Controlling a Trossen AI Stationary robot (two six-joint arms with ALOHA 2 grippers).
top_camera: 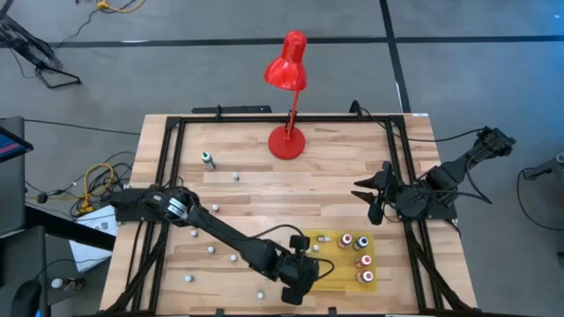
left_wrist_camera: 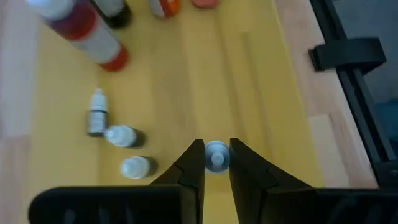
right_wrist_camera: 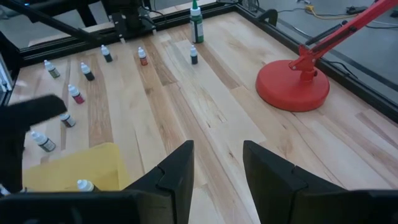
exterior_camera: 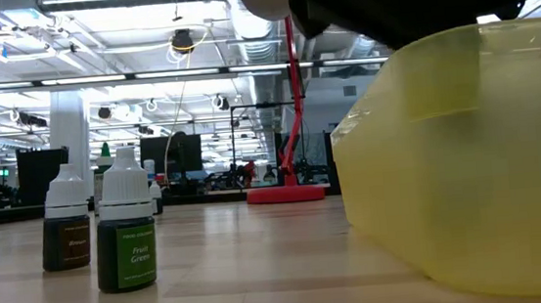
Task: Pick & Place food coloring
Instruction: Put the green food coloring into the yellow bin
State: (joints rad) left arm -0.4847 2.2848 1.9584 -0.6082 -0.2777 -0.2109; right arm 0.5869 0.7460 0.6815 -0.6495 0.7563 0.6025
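While the left claw hangs over the yellow tray at the counter's near edge, the right claw waits by the right rail. Low down, a green food coloring bottle stands upright. Left wrist: fingers narrowly pinch a bottle cap (standing on the tray). Right wrist: fingers parted, empty

Sm dropper bottles, pale caps, some on yellow tray
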